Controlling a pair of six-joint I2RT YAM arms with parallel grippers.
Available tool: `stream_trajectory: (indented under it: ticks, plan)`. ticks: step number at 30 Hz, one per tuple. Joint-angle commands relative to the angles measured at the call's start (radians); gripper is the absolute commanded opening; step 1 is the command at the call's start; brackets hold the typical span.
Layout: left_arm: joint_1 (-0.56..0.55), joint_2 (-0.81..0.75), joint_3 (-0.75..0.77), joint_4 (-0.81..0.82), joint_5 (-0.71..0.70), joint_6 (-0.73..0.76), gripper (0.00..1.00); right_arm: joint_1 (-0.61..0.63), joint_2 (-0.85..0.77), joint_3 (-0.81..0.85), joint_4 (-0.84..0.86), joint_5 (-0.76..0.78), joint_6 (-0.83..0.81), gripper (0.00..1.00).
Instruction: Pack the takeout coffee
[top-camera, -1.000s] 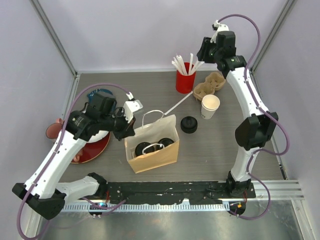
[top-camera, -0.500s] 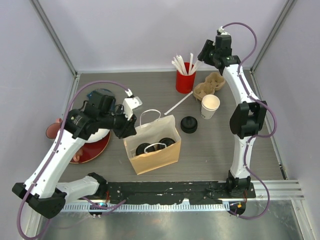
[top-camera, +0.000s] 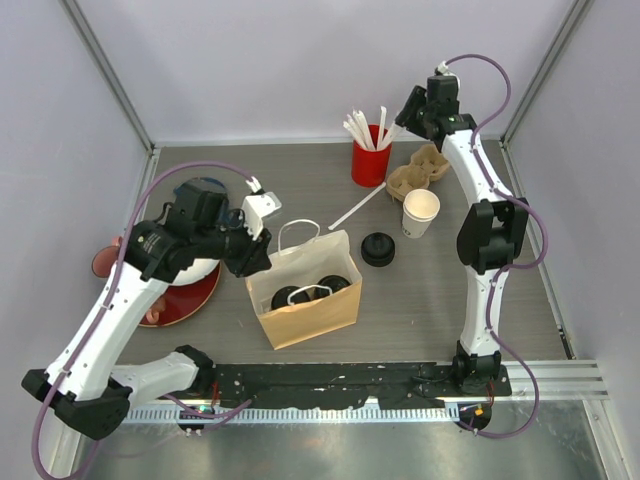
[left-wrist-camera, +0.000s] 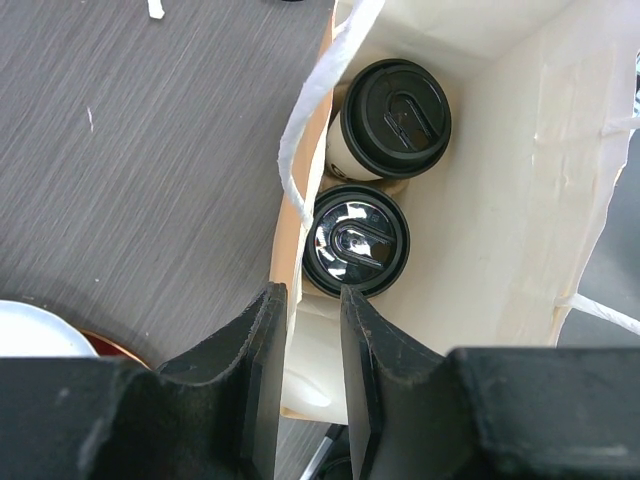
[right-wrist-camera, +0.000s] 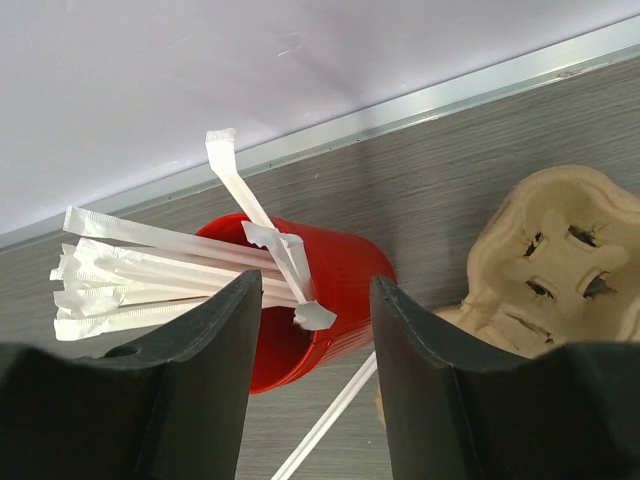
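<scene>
1. Since a second ago, the right arm's elbow has drawn in and stands more upright. The left arm has barely shifted at the bag's left side.
2. Both takeout coffee cups stand upright inside the open paper bag (top-camera: 310, 318). The rear cup (left-wrist-camera: 390, 118) and the front cup (left-wrist-camera: 355, 242) sit side by side with their black lids touching.
3. The left gripper (left-wrist-camera: 308, 295) has its fingers set narrowly apart, astride the bag's left wall, just beside the front cup.
4. The right gripper (right-wrist-camera: 315, 285) is half open and holds nothing. It hangs above the red cup (right-wrist-camera: 345, 255) of wrapped straws (right-wrist-camera: 150, 270).
5. A cardboard cup carrier (right-wrist-camera: 550, 270) lies just beside the red cup.
6. A lidless white cup (top-camera: 420, 212) and a stack of black lids (top-camera: 377, 248) stand on the table (top-camera: 420, 300), right of the bag.
</scene>
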Motion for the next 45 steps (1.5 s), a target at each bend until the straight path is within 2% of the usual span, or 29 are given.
stream_trajectory:
  ticks: [1,5,6,12,15,16,17,24,29,38,40,45]
  plan:
    - [0.005,-0.026,0.022,0.020,-0.003,-0.022,0.32,0.011,-0.013,0.007,0.028,0.003,0.010,0.50]
    - [0.006,-0.028,0.020,0.015,-0.007,-0.011,0.32,0.014,-0.004,0.014,0.026,0.003,0.010,0.26]
    - [0.005,-0.028,0.020,0.015,-0.009,-0.011,0.32,0.014,-0.001,0.014,0.026,0.004,0.014,0.24]
    - [0.006,-0.032,0.022,0.020,-0.018,-0.011,0.32,0.013,0.005,0.011,-0.012,0.003,0.020,0.29]
    - [0.006,-0.034,0.023,0.023,-0.021,-0.014,0.32,0.016,0.010,0.020,-0.009,-0.032,0.008,0.15]
    - [0.006,-0.037,0.023,0.023,-0.023,-0.014,0.32,0.014,0.007,0.025,-0.009,-0.034,0.002,0.04]
    - [0.006,-0.036,0.023,0.025,-0.027,-0.019,0.32,0.016,0.004,0.036,-0.011,-0.034,-0.012,0.01]
    - [0.006,-0.025,0.048,0.051,-0.044,-0.050,0.35,0.033,-0.097,0.048,-0.078,-0.028,-0.136,0.01]
    - [0.006,-0.032,0.037,0.064,-0.052,-0.034,0.36,0.062,-0.246,0.033,-0.146,-0.014,-0.234,0.01]
    - [0.006,-0.025,0.057,0.078,-0.035,-0.031,0.38,0.077,-0.511,-0.041,-0.250,-0.017,-0.312,0.01]
    - [0.006,-0.023,0.059,0.081,-0.039,-0.033,0.38,0.079,-0.581,-0.036,-0.267,-0.057,-0.335,0.01]
    - [0.005,-0.019,0.066,0.086,-0.058,-0.042,0.38,0.077,-0.751,-0.021,-0.337,-0.294,-0.383,0.01]
